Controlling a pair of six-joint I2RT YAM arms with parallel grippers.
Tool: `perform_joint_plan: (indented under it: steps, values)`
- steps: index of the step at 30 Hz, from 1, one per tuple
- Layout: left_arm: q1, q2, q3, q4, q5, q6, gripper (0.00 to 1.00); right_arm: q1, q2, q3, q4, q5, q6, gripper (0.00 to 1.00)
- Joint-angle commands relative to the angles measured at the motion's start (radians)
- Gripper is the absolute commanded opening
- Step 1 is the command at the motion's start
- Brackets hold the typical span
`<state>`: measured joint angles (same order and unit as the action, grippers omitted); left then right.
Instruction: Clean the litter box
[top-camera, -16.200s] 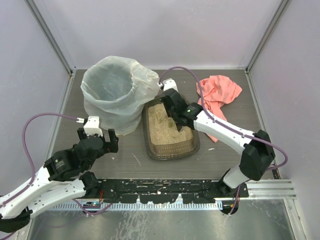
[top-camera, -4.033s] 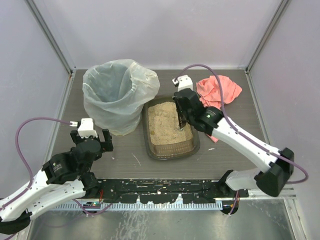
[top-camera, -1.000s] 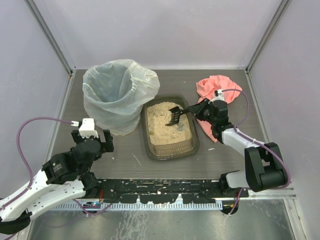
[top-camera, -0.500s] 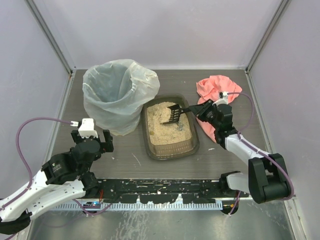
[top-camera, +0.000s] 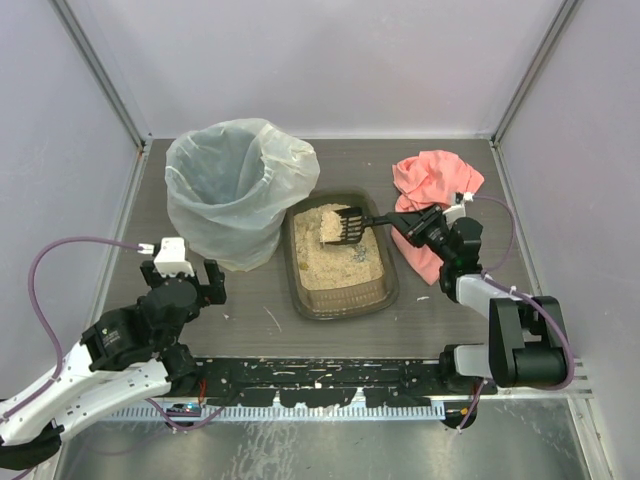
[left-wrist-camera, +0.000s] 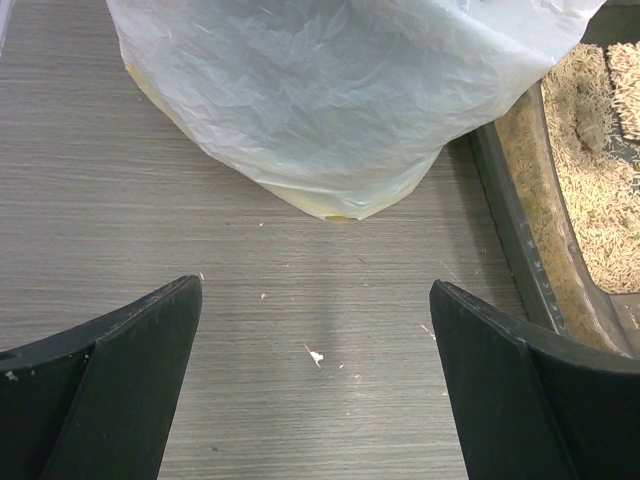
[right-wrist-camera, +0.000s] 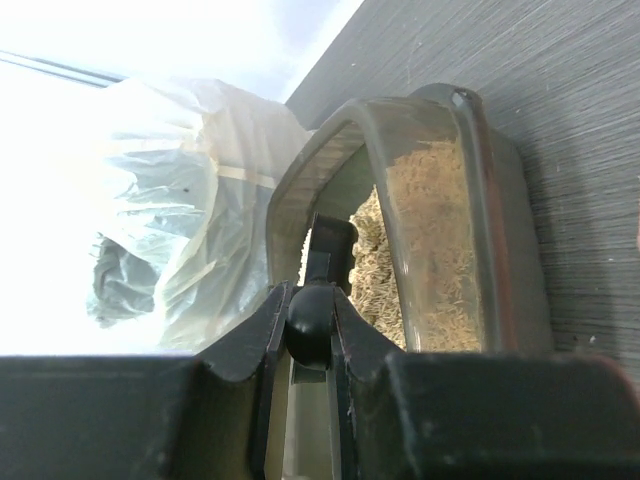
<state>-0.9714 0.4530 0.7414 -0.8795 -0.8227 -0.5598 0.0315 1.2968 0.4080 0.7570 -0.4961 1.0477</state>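
The litter box (top-camera: 296, 285), a shallow dark tray holding tan litter, sits mid-table; its wall also shows in the left wrist view (left-wrist-camera: 520, 240) and the right wrist view (right-wrist-camera: 495, 220). A small black slotted scoop (top-camera: 340, 227) carrying litter hovers over the tray's far end. My right gripper (top-camera: 400, 222) is shut on the scoop's handle (right-wrist-camera: 310, 310), reaching in from the tray's right side. My left gripper (top-camera: 183, 285) stands open over bare table left of the tray, nothing between its fingers (left-wrist-camera: 110, 380).
A tall bin lined with a translucent white bag (top-camera: 235, 190) stands against the tray's far-left corner, seen close in the left wrist view (left-wrist-camera: 330, 90). A pink cloth (top-camera: 435, 180) lies at the back right. Litter crumbs (left-wrist-camera: 316, 355) dot the table.
The right arm has drawn back to the right and lowered, and the scoop has lifted from the litter and shifted toward the tray's far end. The left arm has shifted slightly to the left.
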Motion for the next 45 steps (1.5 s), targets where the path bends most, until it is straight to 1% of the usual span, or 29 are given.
perform_joint_plan:
  steps: [1, 4, 9, 12, 14, 15, 17, 19, 21, 22, 25, 28, 29, 31, 32, 34, 35, 38, 39, 41, 42, 45]
  values:
    - [-0.003, -0.017, 0.0, 0.044, -0.02, 0.002, 0.99, -0.057, 0.014, -0.011, 0.218, -0.129, 0.116, 0.0]
    - [-0.003, -0.024, -0.001, 0.046, -0.02, 0.003, 0.99, -0.097, 0.025, -0.018, 0.247, -0.156, 0.143, 0.0]
    - [-0.003, -0.024, -0.004, 0.049, -0.019, 0.005, 0.99, -0.126, 0.051, -0.037, 0.357, -0.172, 0.207, 0.01]
    - [-0.003, -0.019, -0.002, 0.048, -0.019, 0.004, 0.99, -0.111, 0.062, -0.036, 0.351, -0.147, 0.209, 0.01]
    - [-0.004, -0.016, -0.002, 0.05, -0.02, 0.004, 0.99, -0.1, 0.074, -0.03, 0.366, -0.174, 0.201, 0.0]
    - [-0.003, -0.014, -0.002, 0.05, -0.02, 0.004, 0.99, -0.109, 0.074, -0.033, 0.37, -0.179, 0.2, 0.01]
    - [-0.003, -0.009, -0.001, 0.05, -0.02, 0.005, 0.99, -0.139, 0.059, -0.064, 0.367, -0.14, 0.215, 0.01]
    - [-0.003, -0.009, 0.0, 0.048, -0.019, 0.005, 0.99, -0.116, 0.056, -0.064, 0.354, -0.123, 0.213, 0.01]
    - [-0.003, -0.009, -0.003, 0.051, -0.019, 0.006, 0.99, -0.072, 0.076, -0.027, 0.348, -0.167, 0.185, 0.01]
    - [-0.003, -0.008, -0.004, 0.051, -0.019, 0.007, 0.99, -0.073, 0.078, -0.032, 0.361, -0.169, 0.194, 0.01]
    - [-0.003, -0.002, 0.001, 0.05, -0.017, 0.006, 0.99, -0.116, 0.056, -0.097, 0.367, -0.086, 0.237, 0.0]
    - [-0.004, -0.006, 0.0, 0.05, -0.019, 0.005, 0.99, -0.055, 0.095, -0.046, 0.371, -0.169, 0.198, 0.01]
    - [-0.003, -0.008, -0.003, 0.051, -0.02, 0.007, 0.99, -0.074, 0.102, -0.058, 0.404, -0.173, 0.222, 0.01]
    - [-0.003, -0.008, -0.001, 0.052, -0.021, 0.007, 0.99, -0.128, 0.093, -0.122, 0.446, -0.11, 0.284, 0.01]
    - [-0.003, -0.007, 0.001, 0.048, -0.02, 0.005, 0.99, -0.121, 0.085, -0.128, 0.441, -0.098, 0.273, 0.01]
    - [-0.003, -0.01, 0.001, 0.045, -0.018, 0.003, 0.99, -0.063, 0.084, -0.053, 0.366, -0.165, 0.195, 0.0]
    - [-0.003, -0.011, -0.001, 0.049, -0.017, 0.004, 0.99, -0.054, 0.083, -0.042, 0.354, -0.176, 0.177, 0.01]
    - [-0.003, -0.01, -0.001, 0.052, -0.016, 0.006, 0.99, -0.12, 0.051, -0.11, 0.371, -0.074, 0.255, 0.01]
    - [-0.003, -0.008, 0.001, 0.048, -0.016, 0.005, 0.99, -0.109, 0.051, -0.111, 0.377, -0.084, 0.247, 0.01]
    - [-0.003, -0.009, 0.003, 0.042, -0.017, 0.0, 0.99, -0.055, 0.076, -0.011, 0.309, -0.184, 0.169, 0.01]
    - [-0.003, -0.012, 0.001, 0.044, -0.017, 0.002, 0.99, -0.05, 0.083, 0.005, 0.299, -0.204, 0.157, 0.01]
    - [-0.003, -0.011, -0.003, 0.052, -0.017, 0.006, 0.99, -0.121, 0.062, -0.05, 0.318, -0.123, 0.245, 0.01]
